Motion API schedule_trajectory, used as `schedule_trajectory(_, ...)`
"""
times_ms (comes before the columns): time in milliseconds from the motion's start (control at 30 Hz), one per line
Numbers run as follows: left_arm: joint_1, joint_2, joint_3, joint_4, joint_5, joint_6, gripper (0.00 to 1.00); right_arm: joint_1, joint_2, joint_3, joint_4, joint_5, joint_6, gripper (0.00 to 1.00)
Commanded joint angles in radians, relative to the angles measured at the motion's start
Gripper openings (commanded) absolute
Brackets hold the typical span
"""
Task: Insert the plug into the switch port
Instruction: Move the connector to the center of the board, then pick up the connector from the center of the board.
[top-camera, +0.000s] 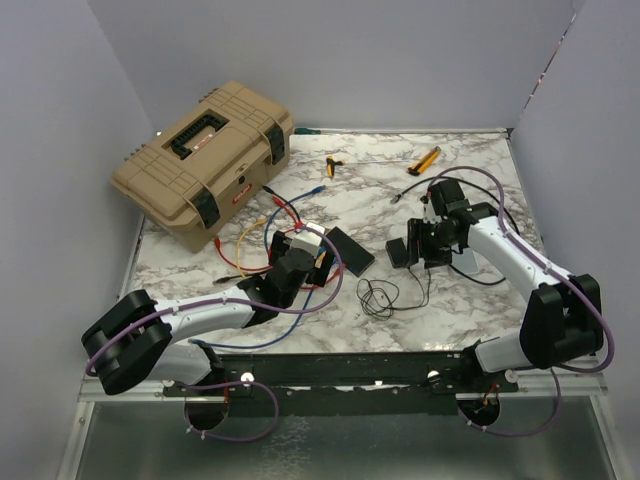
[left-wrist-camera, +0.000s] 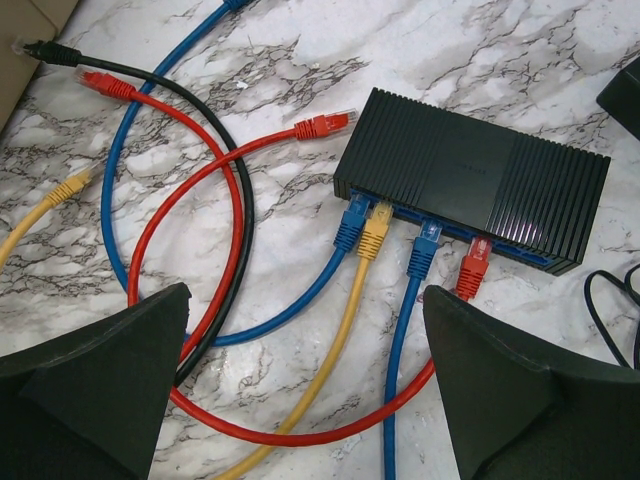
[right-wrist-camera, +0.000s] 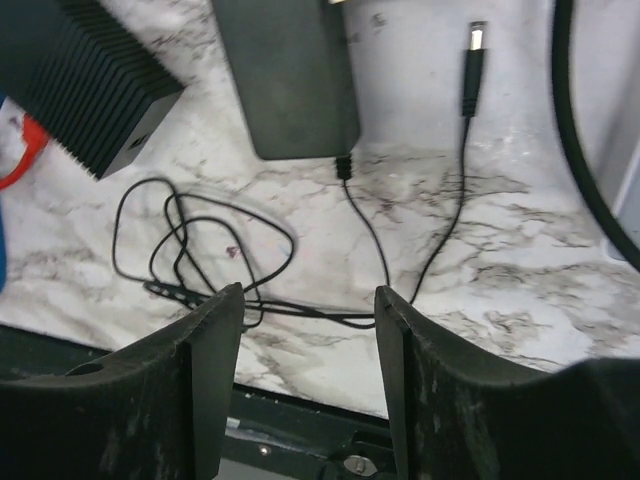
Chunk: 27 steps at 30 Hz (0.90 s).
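Black switch ports (left-wrist-camera: 450, 232) seen at left wrist, plug (right-wrist-camera: 474, 60) at right, both end effectors (left-wrist-camera: 308, 295) (right-wrist-camera: 308, 292) released

Overhead looks down; close wrist views share the switch (left-wrist-camera: 470, 180)

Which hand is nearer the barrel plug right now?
Right. The right hand hovers open just short of the barrel plug; the left hand is over the network cables, beyond the switch from it.

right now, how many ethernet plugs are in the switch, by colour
plugged into the black switch, left wrist view:
blue plugs: 2
yellow plug: 1
red plug: 1
total: 4
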Motion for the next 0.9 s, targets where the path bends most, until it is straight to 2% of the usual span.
schedule_trajectory(0, 0.004, -0.007, 0.024, -0.005, -0.018, -0.001, 0.99, 0.003, 0.004, -0.026, 0.051, 0.186, 0.066, 0.56)
schedule_trajectory(167, 0.004, -0.020, 0.021, -0.005, -0.023, 0.001, 0.99, -0.012, 0.031, -0.073, 0.182, 0.289, 0.072, 0.48)
schedule_trajectory(333, 0.004, -0.025, 0.019, -0.006, -0.023, 0.002, 0.99, -0.021, 0.106, -0.091, 0.285, 0.323, 0.059, 0.46)
schedule_trajectory(467, 0.004, -0.026, 0.017, -0.006, -0.025, 0.003, 0.99, -0.031, 0.154, -0.105, 0.354, 0.363, 0.050, 0.40)
schedule_trajectory(633, 0.004, -0.021, 0.019, -0.007, -0.025, 0.003, 0.99, -0.045, 0.192, -0.108, 0.382, 0.372, 0.030, 0.36)
schedule_trajectory(867, 0.004, -0.020, 0.021, -0.006, -0.023, 0.004, 0.99, -0.059, 0.197, -0.127, 0.400, 0.373, 0.014, 0.26)
